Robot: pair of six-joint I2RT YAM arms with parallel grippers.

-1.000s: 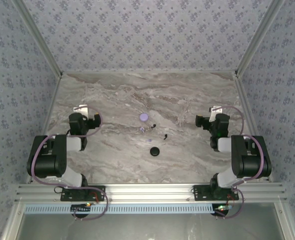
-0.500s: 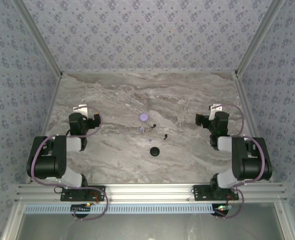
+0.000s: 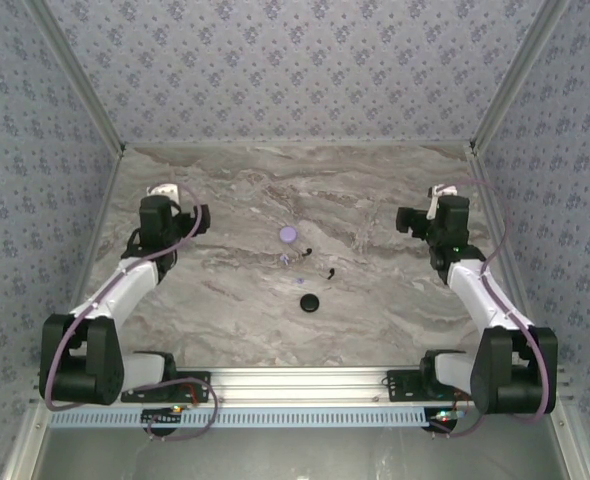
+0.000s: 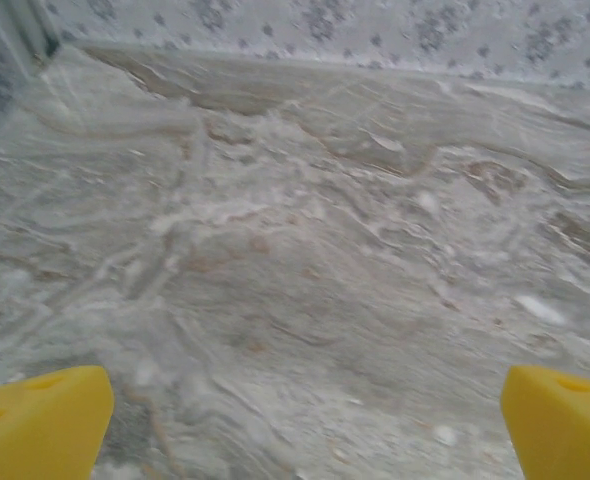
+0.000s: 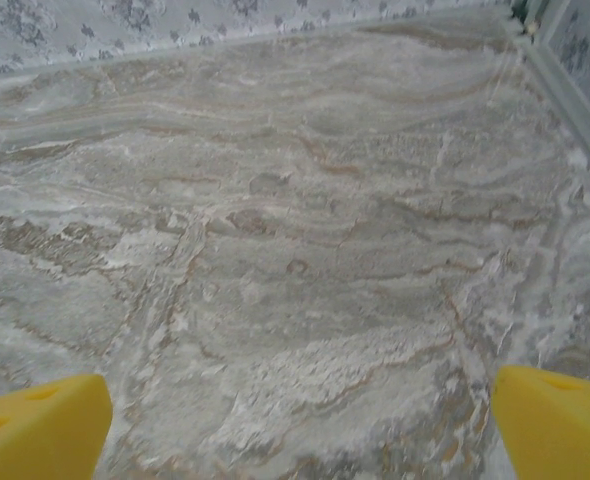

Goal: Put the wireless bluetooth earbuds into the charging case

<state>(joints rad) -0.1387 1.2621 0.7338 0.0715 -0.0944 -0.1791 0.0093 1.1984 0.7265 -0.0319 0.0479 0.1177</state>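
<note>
The left pincer (image 3: 193,217) sits at the left of the overhead frame and the right pincer (image 3: 407,218) at the right. Both are released: in each wrist view the yellow fingertips (image 4: 41,418) stand wide apart in the bottom corners, with nothing between them but bare marble. Both are well apart from the work.

The black earbuds (image 3: 329,272) lie just right of centre in the overhead frame, one a little above and left of the other. The lavender earbuds (image 3: 286,259) lie just to their left, pale on pale stone. Above the cluster rests the lavender disc (image 3: 289,234) and below it the black disc (image 3: 309,302), probably the charging cases. Whether either stands open cannot be told at this size. All the pieces lie close together, yet apart, on the counter (image 3: 225,190).

The likely troubles come from size and crowding. A bud this small could squirt out from closing fingertips, or slide along the smooth counter rather than lift. The lavender ones barely stand out, so a descent could land off target. A wide-spread pincer coming down on one bud may knock its neighbour or a disc. A bud gripped by the wrong end would likely not seat in its socket. Both arms reaching into the centre together risk a clash.
</note>
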